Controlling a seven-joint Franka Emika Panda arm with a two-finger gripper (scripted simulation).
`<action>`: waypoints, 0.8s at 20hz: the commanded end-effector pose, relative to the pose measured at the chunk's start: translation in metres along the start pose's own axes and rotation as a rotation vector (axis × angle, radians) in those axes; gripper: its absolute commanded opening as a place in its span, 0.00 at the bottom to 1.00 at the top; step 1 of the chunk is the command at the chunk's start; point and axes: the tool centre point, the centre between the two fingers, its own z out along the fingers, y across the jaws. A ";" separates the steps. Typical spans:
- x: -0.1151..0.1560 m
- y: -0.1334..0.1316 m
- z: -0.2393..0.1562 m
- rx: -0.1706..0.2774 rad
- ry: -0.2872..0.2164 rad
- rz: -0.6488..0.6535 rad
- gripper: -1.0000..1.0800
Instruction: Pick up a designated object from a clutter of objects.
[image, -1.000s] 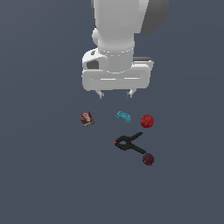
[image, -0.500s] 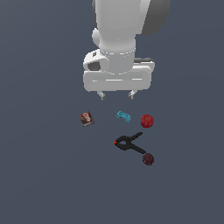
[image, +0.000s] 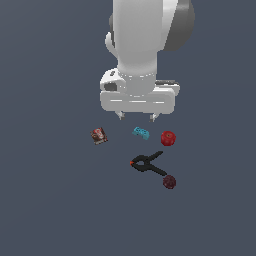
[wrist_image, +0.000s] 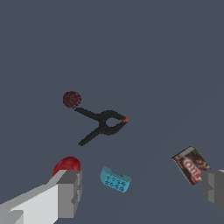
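Note:
The designated object is a cyan block near a black spring clamp (image: 149, 164) (wrist_image: 102, 124) with two long spread handles and a small orange-red tip. It lies flat on the grey floor in the clutter of objects. My gripper (image: 136, 117) (wrist_image: 142, 192) hangs above the floor behind the clamp, over the cyan block (image: 141, 132) (wrist_image: 115, 179). Its fingers (wrist_image: 69, 192) are spread wide with nothing between them. A dark maroon ball (image: 169, 182) (wrist_image: 71, 99) rests at the end of one clamp handle.
A red round fruit (image: 168, 138) (wrist_image: 66, 166) sits toward the exterior view's right of the cyan block. A reddish-brown box (image: 99, 135) (wrist_image: 191, 164) lies apart at the exterior view's left. The floor is plain dark grey.
The arm has shifted slightly to the exterior view's right. The objects on the floor have not moved.

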 end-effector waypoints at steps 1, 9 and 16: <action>0.002 -0.004 0.010 0.006 -0.005 0.057 0.96; 0.009 -0.017 0.046 0.021 -0.024 0.269 0.96; 0.013 -0.028 0.078 0.024 -0.038 0.456 0.96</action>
